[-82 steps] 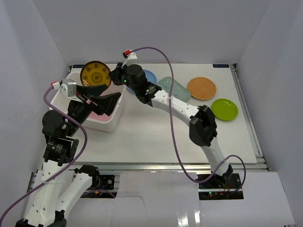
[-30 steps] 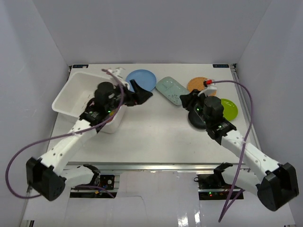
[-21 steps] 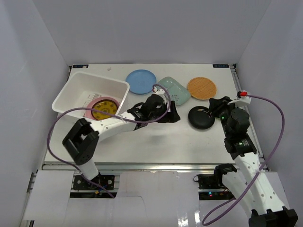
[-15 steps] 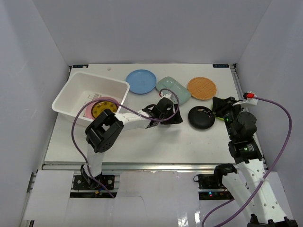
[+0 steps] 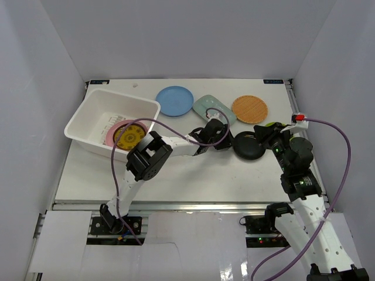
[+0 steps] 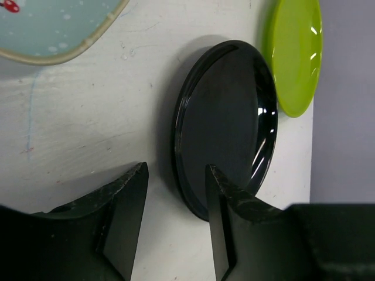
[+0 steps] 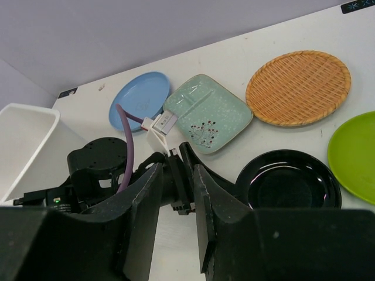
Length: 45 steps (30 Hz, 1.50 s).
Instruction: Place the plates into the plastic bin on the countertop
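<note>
The black plate (image 5: 249, 145) lies on the countertop (image 5: 187, 170). My left gripper (image 5: 230, 142) is open at its left rim; in the left wrist view (image 6: 176, 175) the rim of the black plate (image 6: 228, 123) sits between the fingers. My right gripper (image 5: 265, 133) is open and empty, raised just right of it, and also shows in the right wrist view (image 7: 176, 175). The white bin (image 5: 111, 120) holds a pink plate (image 5: 111, 133) and the dark yellow-patterned plate (image 5: 130, 136). The blue plate (image 5: 174, 100), pale green dish (image 5: 214, 108) and orange textured plate (image 5: 249, 109) lie behind. The lime green plate (image 6: 296, 55) lies right of the black one.
White walls enclose the countertop on three sides. A metal rail (image 5: 304, 134) runs along the right edge. The left arm stretches across the table's middle from the bin side, its purple cable (image 5: 146, 126) looping over the bin's corner.
The yellow-patterned plate went from the right gripper into the bin. The left arm swept right from the bin to the black plate. The right arm pulled back to the right side.
</note>
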Each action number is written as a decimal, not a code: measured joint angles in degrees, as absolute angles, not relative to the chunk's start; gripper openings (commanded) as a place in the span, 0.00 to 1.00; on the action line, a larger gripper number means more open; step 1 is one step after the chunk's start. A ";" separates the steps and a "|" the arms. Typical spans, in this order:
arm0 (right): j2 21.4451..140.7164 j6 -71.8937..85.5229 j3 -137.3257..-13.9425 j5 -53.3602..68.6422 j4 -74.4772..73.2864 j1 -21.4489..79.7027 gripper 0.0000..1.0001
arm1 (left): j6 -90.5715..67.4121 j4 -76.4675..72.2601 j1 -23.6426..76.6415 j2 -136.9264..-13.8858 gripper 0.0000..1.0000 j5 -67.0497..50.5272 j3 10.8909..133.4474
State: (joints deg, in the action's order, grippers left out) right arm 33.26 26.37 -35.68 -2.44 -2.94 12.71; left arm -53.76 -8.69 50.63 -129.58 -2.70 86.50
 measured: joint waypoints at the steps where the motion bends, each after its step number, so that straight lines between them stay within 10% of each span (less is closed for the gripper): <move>1: 33.26 26.37 -35.68 -2.28 -2.90 12.71 0.35 | -54.39 -9.17 50.65 -130.13 0.50 -2.79 87.00; 5: 33.12 26.59 -35.53 -1.43 -2.04 12.71 0.35 | -56.53 -9.93 50.68 -132.44 0.40 -2.98 89.14; 10: 32.91 26.76 -33.89 -1.17 -1.17 12.71 0.35 | -58.89 -11.77 50.70 -135.31 0.00 -3.77 91.13; 26: 30.55 27.31 -33.15 0.25 -1.21 12.71 0.35 | -54.15 -10.00 46.57 -103.07 0.00 -7.11 57.47; 36: 31.97 30.22 -31.55 3.51 3.14 12.71 0.35 | -45.84 -0.84 25.41 -63.42 0.00 -5.13 62.83; 45: 38.26 32.47 -28.88 7.90 4.73 13.28 0.36 | -42.68 8.38 -8.67 -64.97 0.00 -8.64 56.21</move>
State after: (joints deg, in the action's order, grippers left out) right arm 38.26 32.47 -28.88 7.90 4.73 13.28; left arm -42.68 8.38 -8.67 -64.97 -8.64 56.21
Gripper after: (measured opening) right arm 0.354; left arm 0.033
